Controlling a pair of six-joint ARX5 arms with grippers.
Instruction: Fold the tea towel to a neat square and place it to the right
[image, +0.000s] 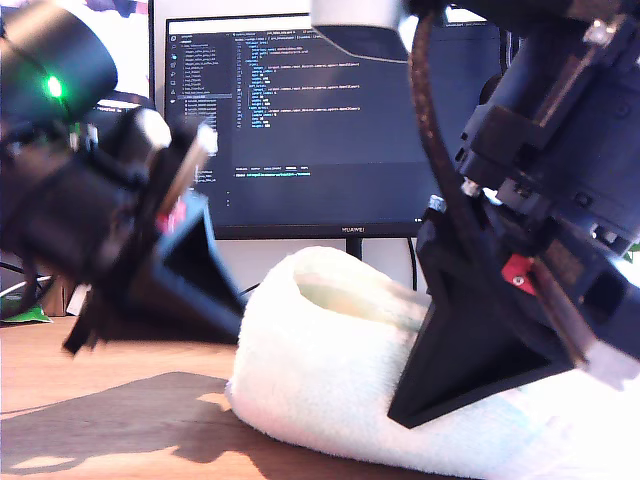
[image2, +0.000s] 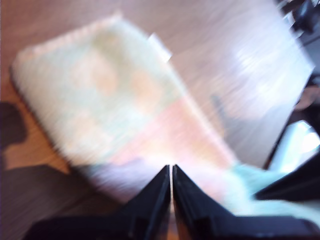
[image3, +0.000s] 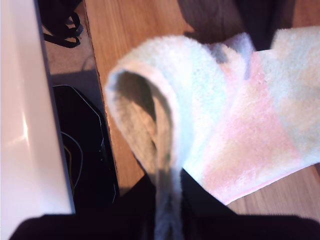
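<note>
The monitor (image: 330, 110) at the top middle of the exterior view carries the brand name "HUAWEI" on its lower bezel, just above the stand. Its screen shows lines of coloured code on a dark background, too small to read. No other text is legible.

You are working at an office or lab desk: a wooden desktop (image: 120, 420), and behind it a monitor (image: 330, 110) showing lines of code, with cables (image3: 75, 150) trailing behind the desktop's rear edge.

A lit monitor (image: 330, 110) showing code stands behind the wooden table (image: 120, 420).
</note>
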